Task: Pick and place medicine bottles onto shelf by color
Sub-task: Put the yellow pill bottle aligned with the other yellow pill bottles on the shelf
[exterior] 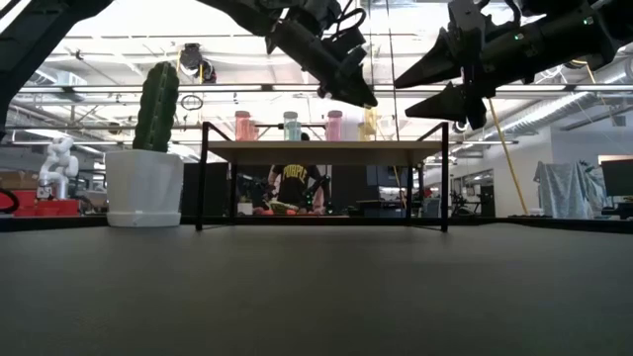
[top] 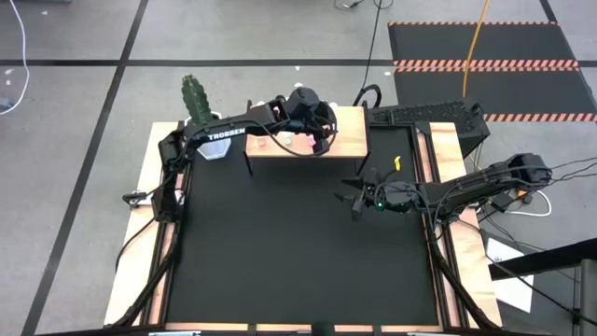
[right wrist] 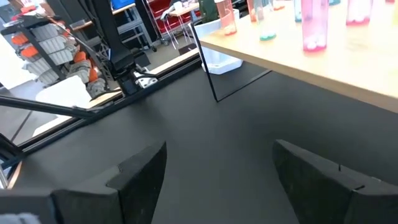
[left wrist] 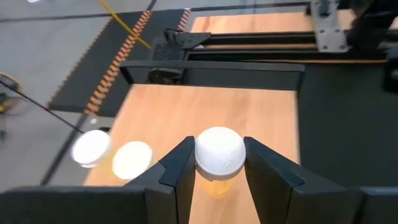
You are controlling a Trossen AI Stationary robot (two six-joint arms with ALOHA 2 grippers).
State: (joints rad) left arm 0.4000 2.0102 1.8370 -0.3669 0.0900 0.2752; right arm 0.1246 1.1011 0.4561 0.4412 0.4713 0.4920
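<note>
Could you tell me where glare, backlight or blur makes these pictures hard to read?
Low view: bright ceiling lights leave both arms as silhouettes, and the bottles on the shelf look pale. Left wrist view: the cap between the left gripper's fingers is blown out white, as are two caps beside it. Right wrist view: the bottles on the shelf are soft; the right gripper is open.

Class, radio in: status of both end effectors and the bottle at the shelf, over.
Left end effector shut on white-capped yellow bottle above light wooden shelf. Right end effector open, empty, over the black mat. Nothing in the way.
</note>
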